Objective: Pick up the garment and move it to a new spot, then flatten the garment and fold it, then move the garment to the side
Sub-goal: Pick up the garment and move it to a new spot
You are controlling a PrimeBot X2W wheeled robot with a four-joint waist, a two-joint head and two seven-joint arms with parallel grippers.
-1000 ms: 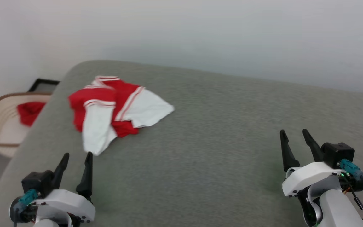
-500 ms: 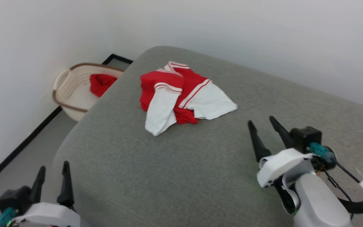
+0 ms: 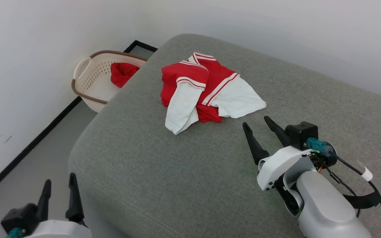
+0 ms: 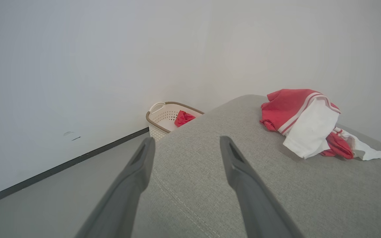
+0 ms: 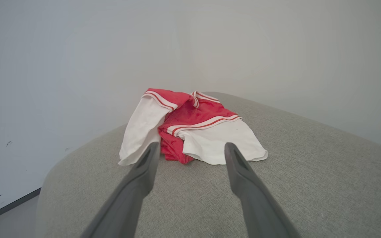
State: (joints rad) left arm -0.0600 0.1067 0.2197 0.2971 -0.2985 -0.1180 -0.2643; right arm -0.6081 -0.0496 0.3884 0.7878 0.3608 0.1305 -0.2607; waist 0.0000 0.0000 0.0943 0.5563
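Crumpled garment point(image 3: 207, 89) on a grey cushion point(image 3: 177, 172); the nearby right gripper point(image 3: 255, 120), fingers spread and empty like the left gripper point(image 3: 60, 178), should pinch a raised fold.

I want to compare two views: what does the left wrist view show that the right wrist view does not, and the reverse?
The left wrist view adds a cream laundry basket standing on the floor by the white wall, a small red cloth inside it, and the open left gripper. The right wrist view adds the open right gripper, pointing at the garment. Both share the crumpled garment on the grey cushion, the white wall and some floor.
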